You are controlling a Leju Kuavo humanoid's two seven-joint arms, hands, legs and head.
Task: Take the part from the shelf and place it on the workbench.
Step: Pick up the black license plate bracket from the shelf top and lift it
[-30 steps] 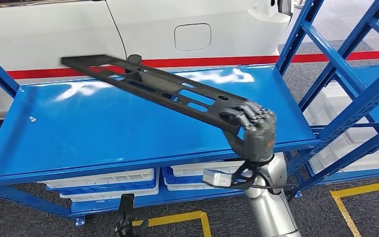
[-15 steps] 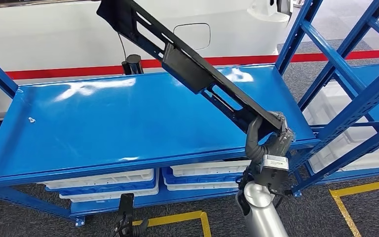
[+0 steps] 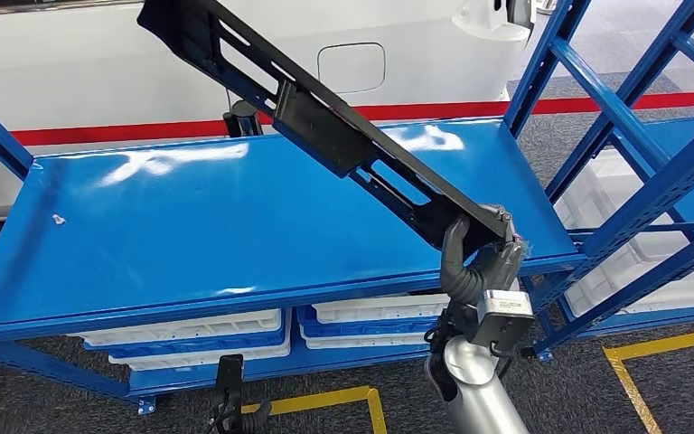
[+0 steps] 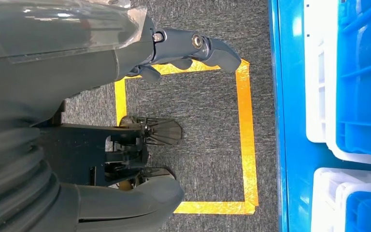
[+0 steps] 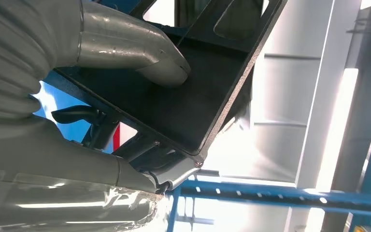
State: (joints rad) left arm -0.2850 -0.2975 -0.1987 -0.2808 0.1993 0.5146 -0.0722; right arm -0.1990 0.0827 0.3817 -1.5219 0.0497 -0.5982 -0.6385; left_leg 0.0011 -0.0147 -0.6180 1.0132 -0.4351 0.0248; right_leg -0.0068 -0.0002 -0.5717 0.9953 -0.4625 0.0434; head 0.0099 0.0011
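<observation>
**Long black part held tilted above the blue shelf**

The long black slotted metal part (image 3: pixel 325 127) was held at one end by the right hand (image 3: pixel 477 262), its long axis slanted steeply: the gripped end lay low near the shelf's front right corner, and the free end pointed up and away to the left, in front of the white car body (image 3: pixel 81 63) behind. The part was lifted off the glossy blue metal shelf (image 3: pixel 145 235), touching it nowhere that could be seen. Elongated cut-outs were seen along its length, and a solid raised block sat near its middle. In the right wrist view a thick grey thumb (image 5: pixel 149 58) was pressed on the flat inner face of the part (image 5: pixel 183 106), with raised rims along its edges; the darker fingers were wrapped around the end from the other side.

The left hand (image 4: pixel 183 48) hung over grey carpet (image 4: pixel 207 135) marked with yellow tape (image 4: pixel 246 135); its fingers were loosely curled with nothing in them.

White and blue plastic bins (image 3: pixel 199 330) were stored under the shelf. A red barrier belt ran above the floor behind, and blue rack uprights (image 3: pixel 633 90) stood at the right.
</observation>
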